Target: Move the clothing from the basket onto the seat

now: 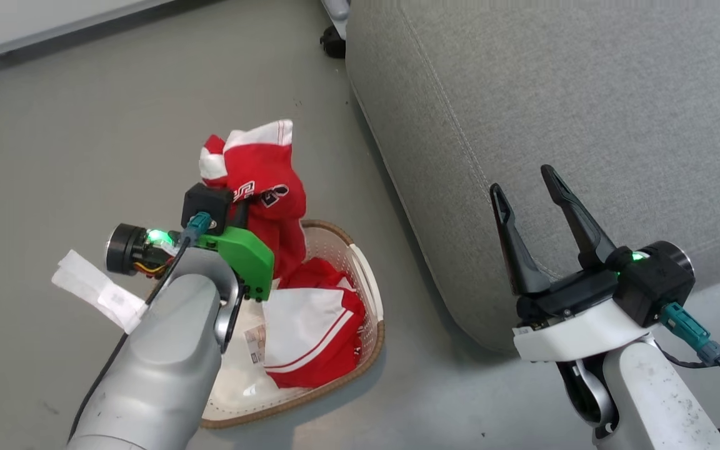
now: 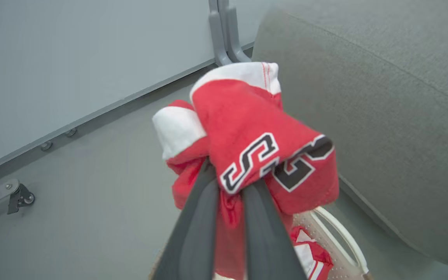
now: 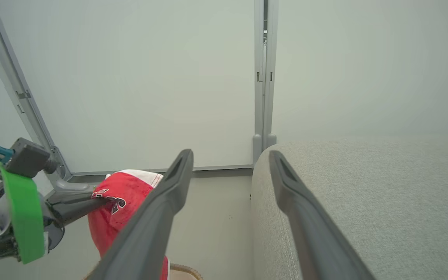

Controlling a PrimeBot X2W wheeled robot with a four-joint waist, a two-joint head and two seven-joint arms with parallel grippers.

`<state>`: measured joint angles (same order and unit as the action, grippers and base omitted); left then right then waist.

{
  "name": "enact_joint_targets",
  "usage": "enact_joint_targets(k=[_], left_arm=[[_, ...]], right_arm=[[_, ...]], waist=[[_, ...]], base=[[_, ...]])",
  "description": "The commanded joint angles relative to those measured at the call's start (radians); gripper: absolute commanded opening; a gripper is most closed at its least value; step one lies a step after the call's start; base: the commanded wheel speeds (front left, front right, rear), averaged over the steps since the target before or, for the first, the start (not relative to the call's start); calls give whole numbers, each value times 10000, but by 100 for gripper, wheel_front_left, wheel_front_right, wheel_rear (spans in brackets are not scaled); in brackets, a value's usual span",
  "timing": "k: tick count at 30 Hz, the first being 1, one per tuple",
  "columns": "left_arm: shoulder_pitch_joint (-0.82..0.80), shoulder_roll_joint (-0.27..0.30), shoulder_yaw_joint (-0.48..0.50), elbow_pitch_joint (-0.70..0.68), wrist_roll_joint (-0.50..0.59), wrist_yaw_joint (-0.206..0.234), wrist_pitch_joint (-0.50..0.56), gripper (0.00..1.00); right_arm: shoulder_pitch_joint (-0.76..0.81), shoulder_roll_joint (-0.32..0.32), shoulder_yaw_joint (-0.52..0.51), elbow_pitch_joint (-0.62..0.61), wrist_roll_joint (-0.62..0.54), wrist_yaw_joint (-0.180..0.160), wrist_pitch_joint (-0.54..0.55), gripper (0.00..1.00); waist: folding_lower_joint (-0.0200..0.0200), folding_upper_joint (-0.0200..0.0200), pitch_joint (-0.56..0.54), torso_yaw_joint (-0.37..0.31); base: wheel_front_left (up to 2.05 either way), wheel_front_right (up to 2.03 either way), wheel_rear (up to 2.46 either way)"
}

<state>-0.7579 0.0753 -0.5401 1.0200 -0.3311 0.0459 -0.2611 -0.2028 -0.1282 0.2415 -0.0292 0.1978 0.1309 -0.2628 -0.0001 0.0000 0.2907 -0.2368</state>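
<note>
My left gripper [image 1: 242, 206] is shut on a piece of the red and white clothing [image 1: 261, 181], lifted above the basket [image 1: 372, 297]; the rest of it hangs down toward the basket. In the left wrist view the two dark fingers [image 2: 204, 217] pinch the red cloth [image 2: 255, 136] with dark-outlined lettering. Another red and white garment [image 1: 313, 328] lies inside the cream basket on the floor. The grey seat [image 1: 585, 125] stands to the right of the basket. My right gripper [image 1: 527, 182] is open and empty over the seat's front edge; its fingers [image 3: 161, 210] spread wide in the right wrist view.
A white paper tag [image 1: 97, 290] hangs by my left wrist. A pale wall panel with a grey post [image 3: 263, 77] stands behind the seat. A dark caster [image 1: 333, 44] sits on the grey floor beside the seat's far corner.
</note>
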Motion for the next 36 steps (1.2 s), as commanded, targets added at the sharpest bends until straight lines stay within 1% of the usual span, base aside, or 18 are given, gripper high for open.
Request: enact_joint_targets(k=[1, 4, 7, 11, 14, 17, 19, 21, 27, 34, 36], left_arm=[[343, -24, 201, -536, -115, 115, -48, 0], [870, -67, 698, -2069, -93, 248, -46, 0], [1349, -103, 1091, -3418, 64, 215, -46, 0], [2067, -155, 1690, -5129, 24, 1, -46, 0], [2543, -203, 2003, -6357, 209, -160, -48, 0], [3014, -224, 2358, -7401, 16, -278, -45, 0], [3254, -241, 2365, -7994, -306, -245, -47, 0], [3494, -238, 2291, -8594, -828, -104, -35, 0], [3640, -237, 1668, -9818, -1437, 267, -35, 0], [3565, -236, 1058, -10624, -2115, 406, -34, 0], [3560, -238, 857, -10744, -2203, 310, -34, 0]], right_arm=[[202, -59, 28, 4, -57, -3, -31, 100], [312, -76, 94, 18, -89, -3, -31, 100], [398, -104, 195, 12, -85, -3, -31, 100], [555, -83, 316, 71, -126, -3, -31, 100], [666, -47, 378, 111, -158, -3, -31, 100], [857, -52, 500, 163, -177, -3, -31, 100], [962, -81, 572, 198, -188, -3, -31, 100], [1056, -114, 635, 234, -188, -3, -31, 100], [1200, -87, 660, 206, -196, -3, -31, 100], [1298, -46, 766, 209, -204, -3, -31, 100], [1284, -51, 796, 214, -193, -3, -31, 100]], waist=[[1, 0, -716, 454], [1, 0, -985, 485], [1, 0, -1155, 467], [1, 0, -1431, 393], [1, 0, -1669, 338], [1, 0, -1945, 283], [1, 0, -2108, 241], [1, 0, -2276, 208], [1, 0, -2429, 203], [1, 0, -2569, 227], [1, 0, -2599, 219]], base=[[0, 0, 0], [0, 0, 0], [0, 0, 0], [0, 0, 0], [0, 0, 0], [0, 0, 0], [0, 0, 0], [0, 0, 0], [0, 0, 0], [0, 0, 0], [0, 0, 0]])
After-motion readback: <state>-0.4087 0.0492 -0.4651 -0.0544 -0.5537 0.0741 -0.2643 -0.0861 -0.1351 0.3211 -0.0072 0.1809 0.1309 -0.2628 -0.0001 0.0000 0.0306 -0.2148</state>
